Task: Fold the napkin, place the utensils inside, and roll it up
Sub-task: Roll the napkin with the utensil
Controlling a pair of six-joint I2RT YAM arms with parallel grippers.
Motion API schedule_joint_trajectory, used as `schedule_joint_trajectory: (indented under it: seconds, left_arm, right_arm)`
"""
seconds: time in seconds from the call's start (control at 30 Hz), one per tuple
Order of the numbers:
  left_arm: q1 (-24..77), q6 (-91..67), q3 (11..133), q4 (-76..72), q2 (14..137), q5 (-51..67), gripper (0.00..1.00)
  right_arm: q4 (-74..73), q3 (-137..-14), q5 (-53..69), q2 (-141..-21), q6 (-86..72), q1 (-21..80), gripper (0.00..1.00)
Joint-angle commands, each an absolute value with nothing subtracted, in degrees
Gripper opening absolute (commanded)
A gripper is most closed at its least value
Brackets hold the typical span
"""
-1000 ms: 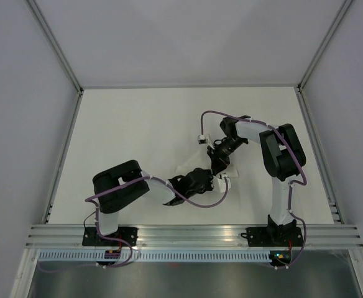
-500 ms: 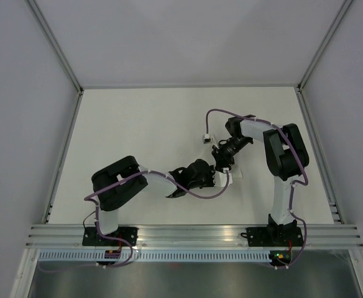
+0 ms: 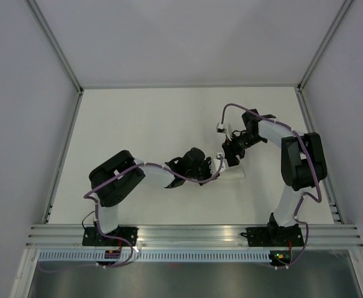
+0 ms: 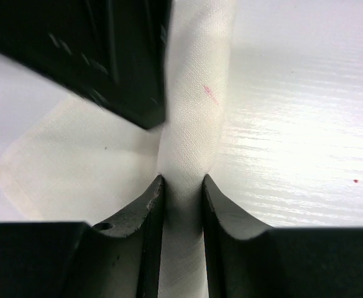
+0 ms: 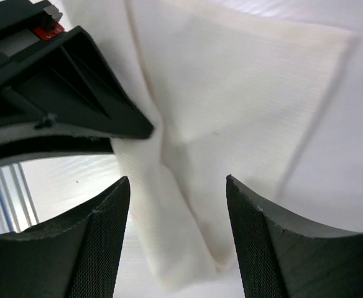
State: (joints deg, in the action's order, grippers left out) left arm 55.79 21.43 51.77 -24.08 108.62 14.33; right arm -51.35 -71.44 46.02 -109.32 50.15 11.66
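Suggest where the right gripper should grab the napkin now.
Probably the raised rolled ridge of the napkin, just past where the left gripper pinches it, coming from above with jaws straddling the ridge. The right gripper hangs open over it; the flat flap lies flush, offering little to pinch.

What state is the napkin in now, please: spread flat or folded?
Folded, not spread: the left wrist view shows the napkin as a narrow band pinched in the left gripper, with one flap lying flat beside it.

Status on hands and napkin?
Left hand shut on a fold of napkin. Right hand open over it. Utensil not in view; hands crowded together.
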Motion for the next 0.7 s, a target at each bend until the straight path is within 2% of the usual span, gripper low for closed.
schedule_joint_trajectory:
  seconds: [0.0, 0.17, 0.33, 0.5, 0.67]
  left_arm:
    - [54.32, 13.1, 50.71, -11.87, 112.85, 25.3, 0.02]
    - [50.72, 9.06, 52.99, -10.73, 115.83, 34.0, 0.02]
    - [48.7, 7.56, 58.69, -5.2, 120.4, 41.29, 0.02]
    - [45.97, 5.8, 64.32, 1.65, 124.89, 46.58, 0.02]
    - [44.48, 4.13, 66.0, 3.95, 126.82, 48.69, 0.02]
  right_arm:
    - [-41.07, -68.92, 47.73, -102.84, 44.57, 8.27, 0.69]
    - [-31.66, -61.89, 47.9, -92.74, 42.8, 3.61, 0.7]
    - [-25.94, -49.85, 47.38, -79.58, 45.87, 3.95, 0.75]
    - [-18.12, -39.05, 38.43, -70.94, 49.3, 10.79, 0.79]
    - [-11.35, -32.8, 30.59, -69.08, 50.18, 19.77, 0.8]
